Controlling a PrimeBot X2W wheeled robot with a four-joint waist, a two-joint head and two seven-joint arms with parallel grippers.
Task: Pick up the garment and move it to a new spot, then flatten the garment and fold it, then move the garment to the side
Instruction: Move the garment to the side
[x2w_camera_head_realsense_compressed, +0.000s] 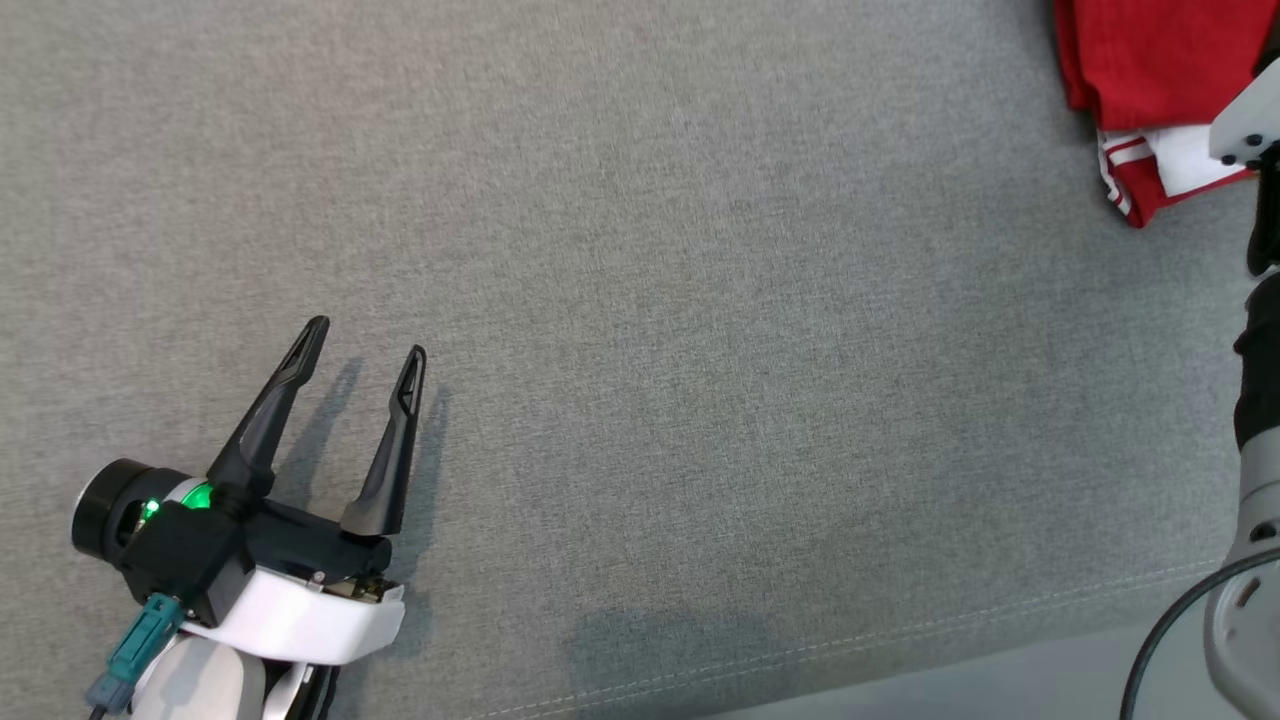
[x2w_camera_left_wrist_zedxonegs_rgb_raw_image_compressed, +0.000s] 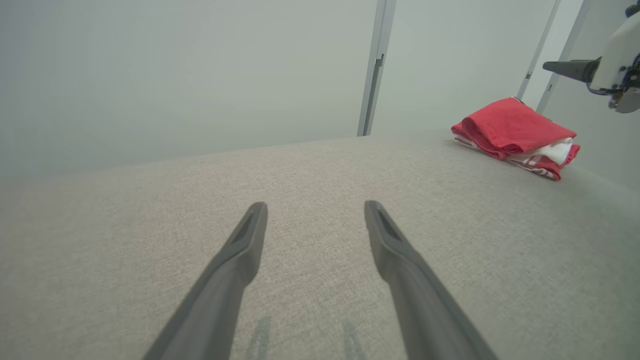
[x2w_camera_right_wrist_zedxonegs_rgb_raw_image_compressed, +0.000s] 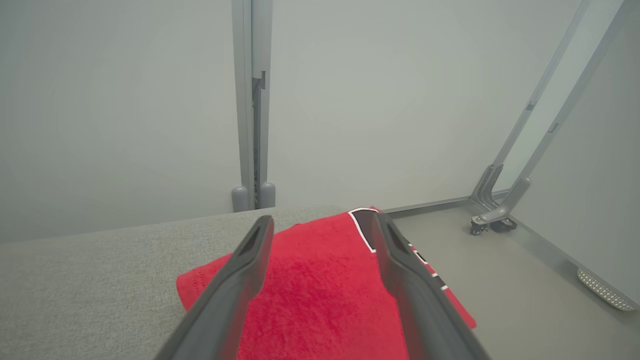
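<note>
Left gripper (x2w_camera_head_realsense_compressed: 367, 337), fingers spread wide — right gripper (x2w_camera_right_wrist_zedxonegs_rgb_raw_image_compressed: 322, 220) likewise, seemingly raised, farther out.

Folded red garment (x2w_camera_head_realsense_compressed: 1150, 60), white trim, sitting on grey fabric (x2w_camera_head_realsense_compressed: 700, 350). Pale right arm (x2w_camera_head_realsense_compressed: 1245, 130) overlaps garment's edge. Way off from garment, left gripper (x2w_camera_head_realsense_compressed: 367, 340), fingers spread, nothing in them.

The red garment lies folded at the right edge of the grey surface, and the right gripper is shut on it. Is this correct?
Not quite: the right gripper is open, its fingers apart above the garment, as the right wrist view shows. The garment does lie folded at the right edge of the grey surface.
</note>
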